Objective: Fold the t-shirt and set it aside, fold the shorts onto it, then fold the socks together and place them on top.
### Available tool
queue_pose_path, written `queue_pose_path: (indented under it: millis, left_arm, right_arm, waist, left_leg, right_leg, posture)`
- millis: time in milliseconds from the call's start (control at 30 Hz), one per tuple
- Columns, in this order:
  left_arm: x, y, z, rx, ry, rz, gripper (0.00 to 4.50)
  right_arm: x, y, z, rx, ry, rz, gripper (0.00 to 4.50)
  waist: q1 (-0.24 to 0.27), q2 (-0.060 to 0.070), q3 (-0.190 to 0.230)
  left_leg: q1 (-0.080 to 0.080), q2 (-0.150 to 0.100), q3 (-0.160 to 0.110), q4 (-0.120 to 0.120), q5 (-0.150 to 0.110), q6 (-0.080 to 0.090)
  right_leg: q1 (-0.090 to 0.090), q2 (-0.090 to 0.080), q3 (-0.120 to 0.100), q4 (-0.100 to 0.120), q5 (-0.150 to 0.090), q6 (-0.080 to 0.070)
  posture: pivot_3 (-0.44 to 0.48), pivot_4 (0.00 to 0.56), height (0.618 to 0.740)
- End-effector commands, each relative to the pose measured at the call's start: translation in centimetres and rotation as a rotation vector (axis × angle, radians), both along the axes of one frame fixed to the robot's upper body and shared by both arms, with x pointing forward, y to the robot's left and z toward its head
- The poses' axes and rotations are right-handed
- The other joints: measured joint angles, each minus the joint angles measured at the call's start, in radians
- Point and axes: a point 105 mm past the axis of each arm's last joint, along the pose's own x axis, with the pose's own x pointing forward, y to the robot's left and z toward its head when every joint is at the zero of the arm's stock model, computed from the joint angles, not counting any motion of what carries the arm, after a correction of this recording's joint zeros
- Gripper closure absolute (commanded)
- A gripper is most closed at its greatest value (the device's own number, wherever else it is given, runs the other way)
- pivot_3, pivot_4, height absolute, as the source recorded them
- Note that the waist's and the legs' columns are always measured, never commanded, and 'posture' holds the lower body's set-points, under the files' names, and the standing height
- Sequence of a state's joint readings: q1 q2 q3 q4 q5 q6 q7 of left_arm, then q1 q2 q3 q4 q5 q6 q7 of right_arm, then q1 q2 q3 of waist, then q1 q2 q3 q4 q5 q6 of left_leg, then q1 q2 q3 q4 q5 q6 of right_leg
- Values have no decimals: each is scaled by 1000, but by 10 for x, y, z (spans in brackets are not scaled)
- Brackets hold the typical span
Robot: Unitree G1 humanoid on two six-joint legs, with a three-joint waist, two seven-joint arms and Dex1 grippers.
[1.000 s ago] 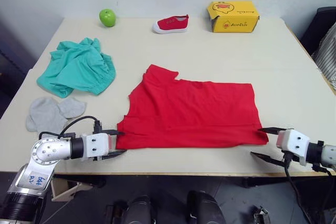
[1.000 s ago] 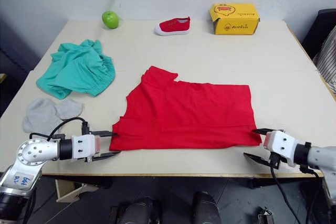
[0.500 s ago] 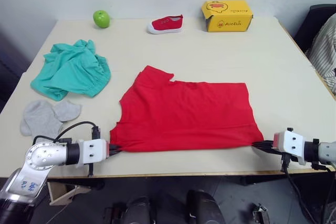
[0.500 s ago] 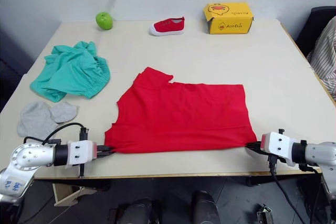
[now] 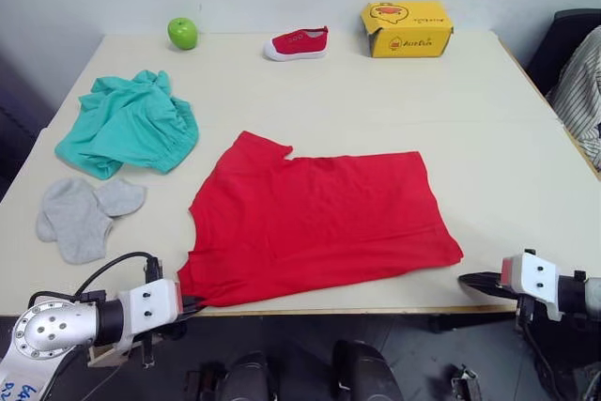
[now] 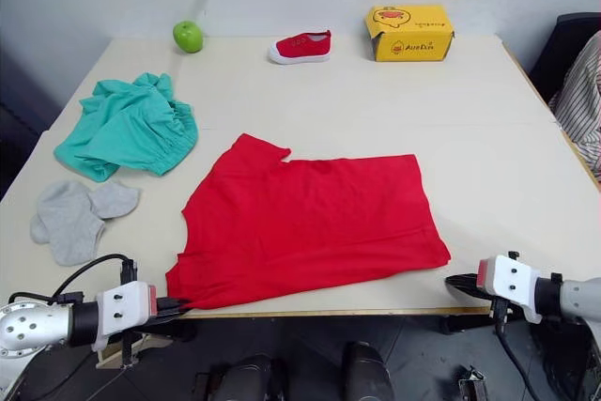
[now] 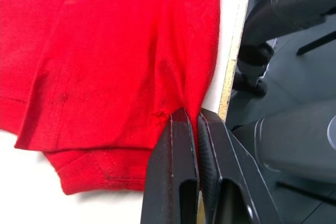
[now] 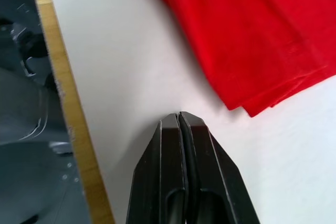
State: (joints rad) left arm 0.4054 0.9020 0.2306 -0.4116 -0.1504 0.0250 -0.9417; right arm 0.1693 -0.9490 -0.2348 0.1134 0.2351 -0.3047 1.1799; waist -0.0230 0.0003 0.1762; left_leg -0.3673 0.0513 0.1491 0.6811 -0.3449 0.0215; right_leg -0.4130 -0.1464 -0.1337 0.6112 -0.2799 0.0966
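Observation:
The red t-shirt lies spread flat, slightly askew, at the front middle of the table. My left gripper is shut on its near left corner, right at the table's front edge; the left wrist view shows the black fingers pinching the red fabric. My right gripper is shut on nothing, resting on bare table a short way from the shirt's near right corner. The teal shorts lie crumpled at the left. The grey socks lie in front of them.
A green apple, a small red shoe and a yellow box stand along the far edge. A dark chair with striped cloth is beyond the table's right side.
Both grippers have shut. The left one has drawn the shirt's left corner toward the front edge, skewing the shirt. The right one has backed off empty, and the shirt's right corner lies apart from it.

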Motion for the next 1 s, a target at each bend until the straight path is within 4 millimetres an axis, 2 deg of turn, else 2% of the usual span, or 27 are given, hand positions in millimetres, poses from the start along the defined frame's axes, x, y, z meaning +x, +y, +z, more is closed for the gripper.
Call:
queue_pose_path:
  millis: [33,133,400,500,733,1000]
  left_arm:
    - [9,6,2,25,-36,12,4500]
    - [16,3,7,-6,-67,24,4500]
    - [18,-4,7,-46,-99,47,4500]
    - [16,-6,4,-54,-89,52,4500]
    - [15,-11,2,-68,-85,60,4500]
    - [15,-11,1,-72,-83,70,4500]
  right_arm:
    - [4,4,16,79,-45,-11,4455]
    - [4,2,19,46,-43,9,3873]
    - [9,-8,22,-57,-91,49,1190]
    - [12,-9,17,-99,-96,71,1190]
    - [19,4,10,-122,-141,159,1190]
    - [37,18,6,-140,-209,205,1190]
  waist:
    - [0,0,0]
    - [0,0,0]
    - [-2,0,0]
    - [-2,0,0]
    - [-3,0,0]
    - [-6,-1,0]
  left_leg:
    - [0,0,0,0,0,0]
    - [0,0,0,0,0,1]
    - [-1,-2,1,0,0,1]
    - [-1,-2,1,0,0,2]
    - [0,-2,1,1,1,2]
    - [2,-2,1,1,1,1]
  right_leg:
    - [0,0,0,0,0,0]
    - [0,-1,0,0,0,0]
    - [0,0,-1,0,0,1]
    - [0,1,-1,0,1,1]
    - [0,0,-1,1,1,1]
    - [1,0,0,1,1,1]
  posture:
    - [0,150,740]
    - [0,150,740]
    - [0,150,740]
    - [0,150,740]
    - [0,150,740]
    - [0,150,740]
